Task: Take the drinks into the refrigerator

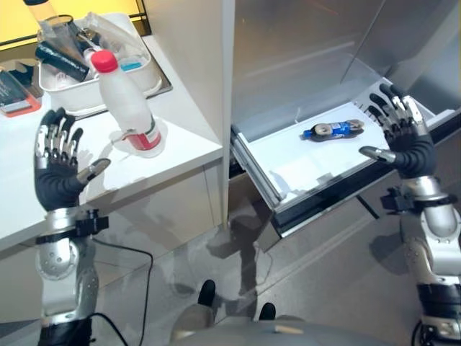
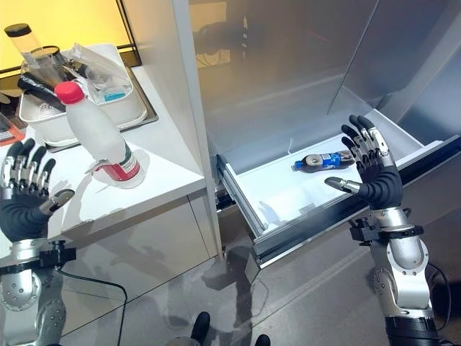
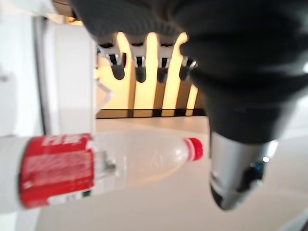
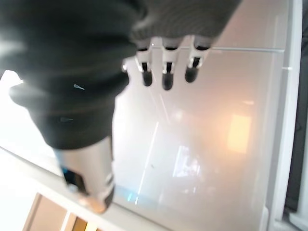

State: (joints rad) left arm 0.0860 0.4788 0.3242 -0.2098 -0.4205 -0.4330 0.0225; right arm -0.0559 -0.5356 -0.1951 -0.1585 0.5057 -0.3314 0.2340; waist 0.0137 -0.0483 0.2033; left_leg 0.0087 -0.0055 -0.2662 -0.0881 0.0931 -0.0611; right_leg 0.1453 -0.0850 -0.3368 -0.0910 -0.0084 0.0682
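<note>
A milky-white bottle with a red cap and red label (image 1: 126, 101) stands upright on the white counter (image 1: 180, 137); the left wrist view shows this bottle (image 3: 120, 161) just past my fingers. My left hand (image 1: 57, 169) is raised open to the bottle's left, apart from it. A small dark bottle with a blue label (image 1: 333, 130) lies on its side in the pulled-out white refrigerator drawer (image 1: 288, 184). My right hand (image 1: 407, 140) is held open at the drawer's right end, holding nothing and close to that bottle.
A white tub (image 1: 86, 90) with several bottles and packets stands on the counter behind the white bottle. A tall white panel (image 1: 198, 65) separates the counter from the refrigerator. The grey floor (image 1: 238, 267) lies below the drawer front.
</note>
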